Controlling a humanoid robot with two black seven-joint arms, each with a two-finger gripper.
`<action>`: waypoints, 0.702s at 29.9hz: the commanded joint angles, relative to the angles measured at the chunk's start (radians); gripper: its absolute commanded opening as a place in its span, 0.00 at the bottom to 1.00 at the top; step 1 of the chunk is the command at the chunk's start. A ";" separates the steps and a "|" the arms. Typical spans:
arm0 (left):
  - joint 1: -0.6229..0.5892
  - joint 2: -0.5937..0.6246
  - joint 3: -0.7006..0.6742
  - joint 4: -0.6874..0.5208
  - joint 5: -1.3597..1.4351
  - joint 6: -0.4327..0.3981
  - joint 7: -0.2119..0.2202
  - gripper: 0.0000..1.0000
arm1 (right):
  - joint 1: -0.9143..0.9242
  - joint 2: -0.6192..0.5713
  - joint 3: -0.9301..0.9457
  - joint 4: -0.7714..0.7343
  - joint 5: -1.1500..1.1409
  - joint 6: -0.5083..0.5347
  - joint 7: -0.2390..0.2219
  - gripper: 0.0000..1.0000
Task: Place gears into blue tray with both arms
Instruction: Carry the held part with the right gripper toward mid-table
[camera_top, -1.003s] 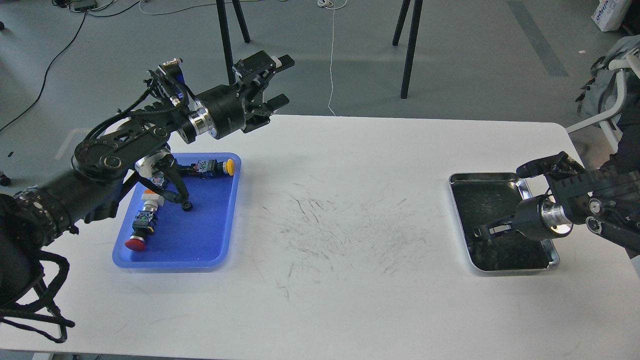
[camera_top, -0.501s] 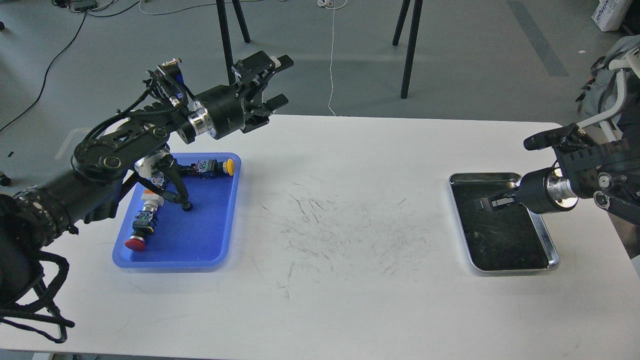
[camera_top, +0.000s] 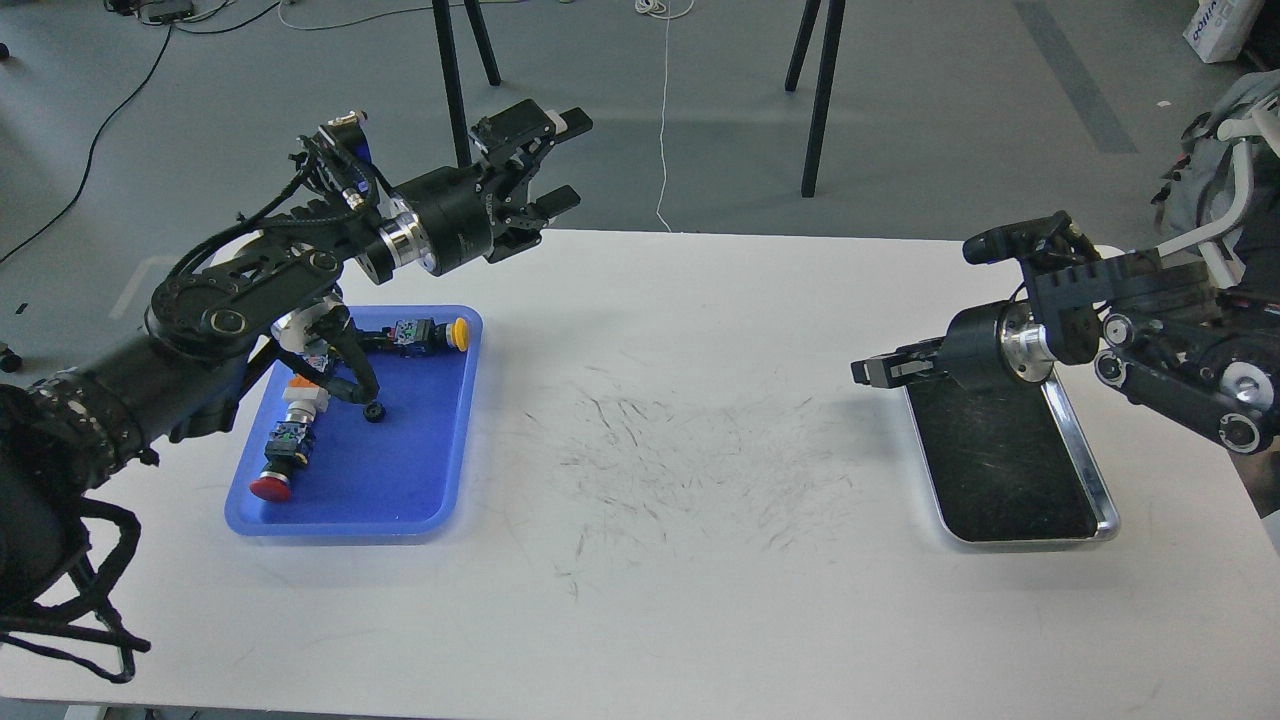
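1. At the far left, the blue tray (camera_top: 400, 490) rests on the white counter (camera_top: 680, 600). It holds several push-button switches, among them one with a yellow cap (camera_top: 458, 332) near the far rim and one with a red cap (camera_top: 270, 488) near the front left corner.
2. One small black gear (camera_top: 375, 413) lies on the tray floor, roughly in its middle, just beside a dangling black cable.
3. The left end effector (camera_top: 555, 160) hovers high above the counter, beyond the tray's far right corner. Its two fingers are spread apart with nothing between them.
4. The middle of the counter carries only dark scuff marks.
5. The right end effector (camera_top: 872, 368) hangs above the counter at the left edge of the silver tray (camera_top: 1090, 480), pointing left toward the blue tray. Its fingers look close together; whether a gear sits between them cannot be told, as the tips are small and dark.
6. No gears can be made out on the silver tray's dark floor.
7. The deciding relation: the blue tray lies well apart from the right end effector, to its left across about the middle third of the counter, its long axis running front to back. The left arm is far nearer to the tray, so a handover near the middle seems a likely option.
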 joint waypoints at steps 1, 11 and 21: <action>0.000 -0.001 0.000 0.000 0.000 0.000 0.000 1.00 | 0.000 0.077 0.006 -0.020 0.000 0.000 -0.001 0.12; 0.001 0.002 0.000 0.000 0.000 0.000 0.000 1.00 | -0.002 0.246 0.006 -0.083 0.000 0.000 -0.001 0.12; 0.003 0.002 0.000 0.000 0.000 0.000 0.000 1.00 | -0.018 0.346 -0.007 -0.104 0.001 0.000 0.005 0.13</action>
